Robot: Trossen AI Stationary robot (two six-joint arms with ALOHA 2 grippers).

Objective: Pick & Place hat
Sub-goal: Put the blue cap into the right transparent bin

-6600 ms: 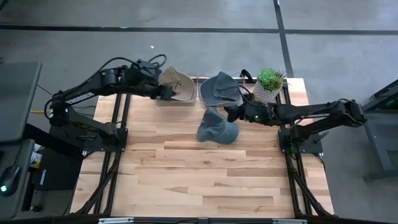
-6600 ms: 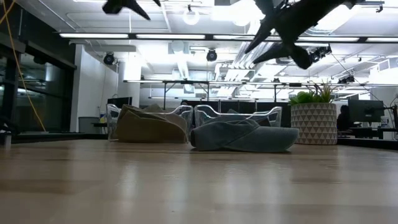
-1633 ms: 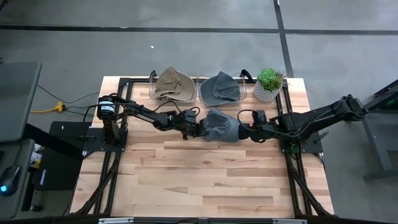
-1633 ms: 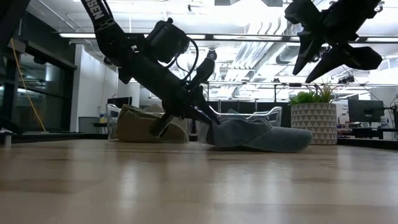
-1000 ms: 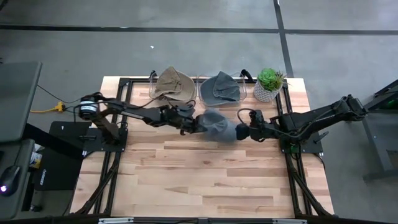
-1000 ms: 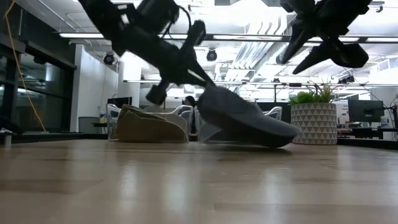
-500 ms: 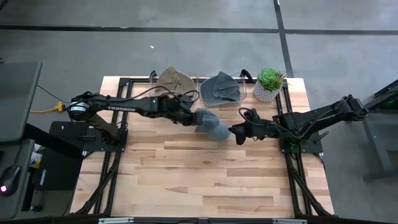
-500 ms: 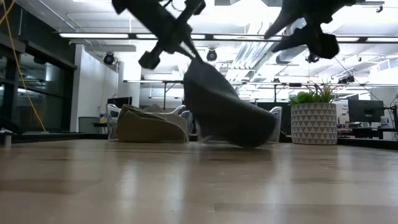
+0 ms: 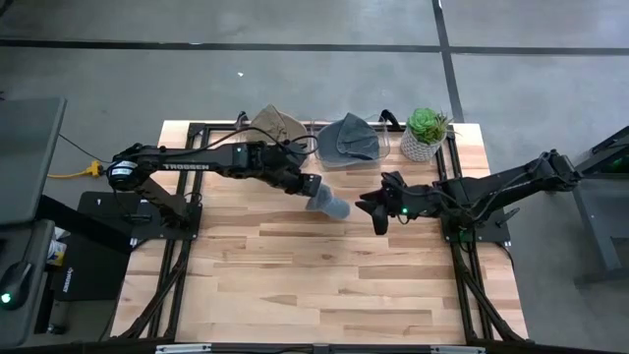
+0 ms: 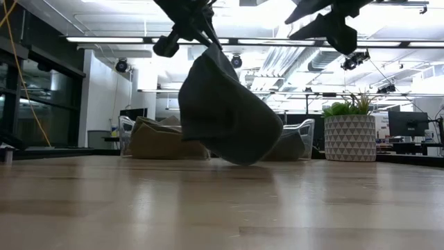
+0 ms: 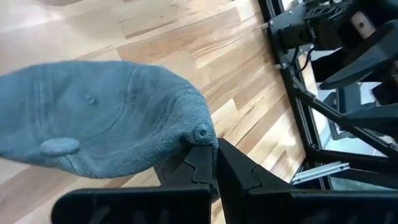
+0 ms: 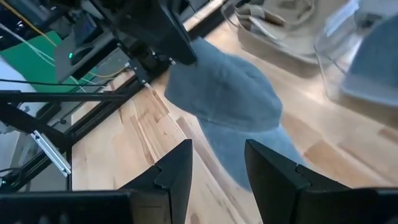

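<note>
A grey-blue hat hangs from my left gripper, which is shut on it over the middle of the table, toward the far side. In the high view the hat shows just right of the fingers. Its lowest part is close over the table; I cannot tell whether it touches. My right gripper hovers open to the hat's right with nothing between its fingers. From the right wrist view the hat lies ahead of them. My left gripper pinches a bunched fold of the hat's cloth, beside a small round button, between its two fingers. The fingers come slanting down from the table's left. The hat hangs slack below and to the right of them, its domed side out.
Two clear bins stand at the table's far edge, one with a tan hat, one with a grey hat. A potted plant stands at the far right. Bare wooden table spreads toward the near edge.
My left gripper has risen with the hat and rolled. The hat, which lay tilted with its right end on the table, has been drawn up and now hangs bunched below the fingers. My right gripper has rolled about its own line and stayed open.
</note>
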